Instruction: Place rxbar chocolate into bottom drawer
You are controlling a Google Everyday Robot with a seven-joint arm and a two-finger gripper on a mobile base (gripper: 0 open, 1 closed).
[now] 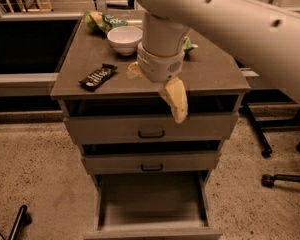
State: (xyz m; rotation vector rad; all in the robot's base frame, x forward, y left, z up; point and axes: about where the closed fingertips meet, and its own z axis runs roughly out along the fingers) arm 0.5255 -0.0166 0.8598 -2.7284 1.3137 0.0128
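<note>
Cream two-finger gripper (155, 95), spread and empty, hovers at the brown cabinet top's (215, 74) front edge, the glossy black rxbar chocolate (97, 77) near its left, long axis slanting toward it, the open grey bottom drawer (150, 204) below.

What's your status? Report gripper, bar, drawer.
Gripper above cabinet top front edge, right of bar. Rxbar chocolate lying on top, left side, ungrasped. Bottom drawer open. White bowl behind, out of path.

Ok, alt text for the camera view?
The open gripper hangs empty over the front edge of the cabinet, apart from the chocolate bar lying on top. The bottom drawer stands open. A bowl and green snack bags sit further back.
</note>
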